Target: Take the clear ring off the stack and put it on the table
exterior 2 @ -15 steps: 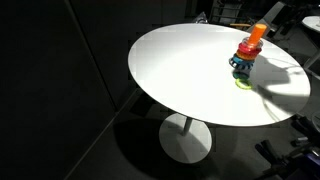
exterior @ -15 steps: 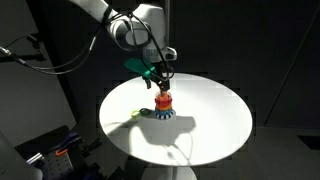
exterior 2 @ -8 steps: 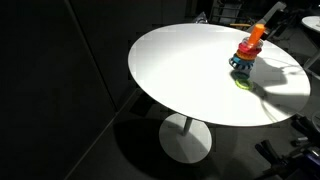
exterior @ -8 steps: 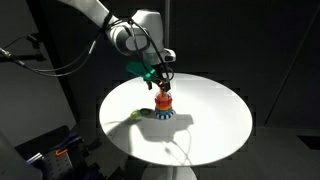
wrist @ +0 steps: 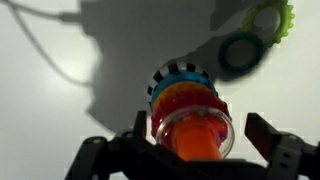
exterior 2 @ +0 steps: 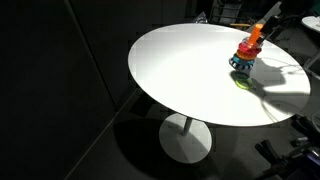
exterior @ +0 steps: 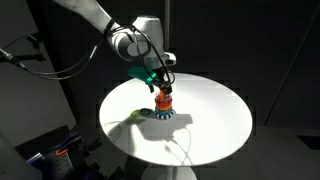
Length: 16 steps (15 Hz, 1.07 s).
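The stack (exterior: 163, 104) stands near the middle of the round white table (exterior: 212, 128); it also shows in an exterior view (exterior 2: 245, 56) near the table's far edge (exterior 2: 180, 70). In the wrist view the stack (wrist: 182, 95) has a toothed base, a red ring and an orange peg. The clear ring (wrist: 223, 124) shows as a faint rim around the peg top. My gripper (wrist: 200, 142) is open, one finger on each side of the peg top, holding nothing. It sits just above the stack (exterior: 162, 85).
A yellow-green ring (wrist: 271, 17) and a dark green ring (wrist: 240, 55) lie on the table beyond the stack; the dark green one shows next to the base (exterior 2: 243, 83). A thin cable shadow crosses the tabletop (wrist: 50, 45). Dark surroundings ring the table.
My gripper has come down a little towards the top of the stack. The stack stays in place.
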Available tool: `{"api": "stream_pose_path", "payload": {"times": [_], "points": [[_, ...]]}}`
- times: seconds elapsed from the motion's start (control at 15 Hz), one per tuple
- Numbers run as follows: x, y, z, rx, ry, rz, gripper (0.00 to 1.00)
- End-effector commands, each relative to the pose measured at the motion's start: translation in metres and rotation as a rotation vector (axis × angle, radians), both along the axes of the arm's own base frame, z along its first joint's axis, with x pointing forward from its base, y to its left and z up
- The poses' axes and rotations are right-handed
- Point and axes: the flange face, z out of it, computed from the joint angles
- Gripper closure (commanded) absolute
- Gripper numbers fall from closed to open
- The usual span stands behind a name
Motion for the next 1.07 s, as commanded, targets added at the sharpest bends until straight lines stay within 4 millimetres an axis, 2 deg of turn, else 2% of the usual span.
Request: {"api": "stream_pose_path", "payload": {"times": [0.0,1.0], "points": [[0.003,-0.001,-0.005,-0.018,-0.021,-0.013,0.00],[0.018,0.012,-0.023,-0.040,-0.104,0.030,0.00]]}}
